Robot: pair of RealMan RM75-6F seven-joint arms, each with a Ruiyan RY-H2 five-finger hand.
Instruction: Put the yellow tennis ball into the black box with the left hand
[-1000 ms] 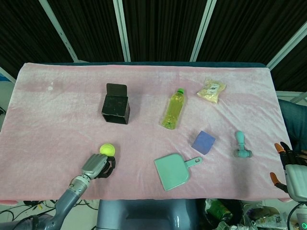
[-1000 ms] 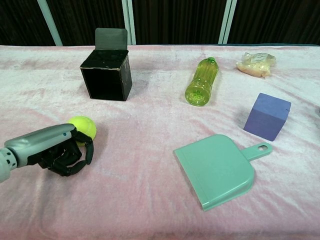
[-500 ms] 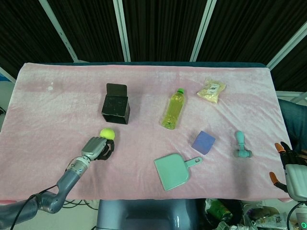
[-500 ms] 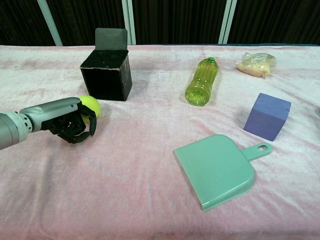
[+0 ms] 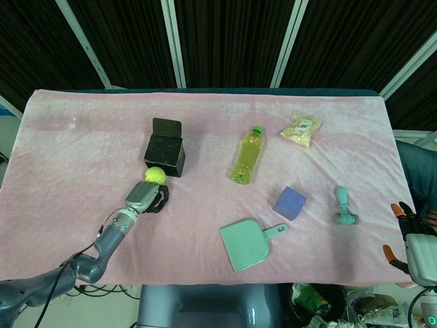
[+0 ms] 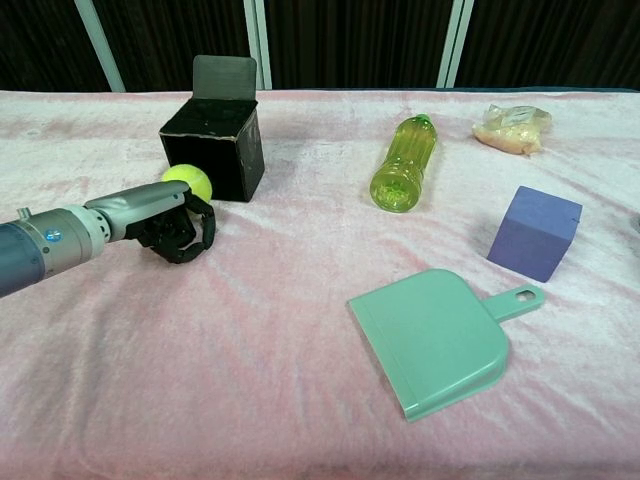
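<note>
One yellow tennis ball (image 6: 187, 181) rests on the table against the far side of the closed left hand (image 6: 172, 226), just before one black box (image 6: 212, 148). The right hand (image 5: 408, 236), at the counter's (image 5: 82, 164) right edge, is open and empty.

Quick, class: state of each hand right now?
Left hand: closed and empty, pushing the yellow tennis ball.
Right hand: only partly in view at the frame edge; open and empty.

The right hand (image 5: 410, 236) is cut off at the frame edge.
</note>
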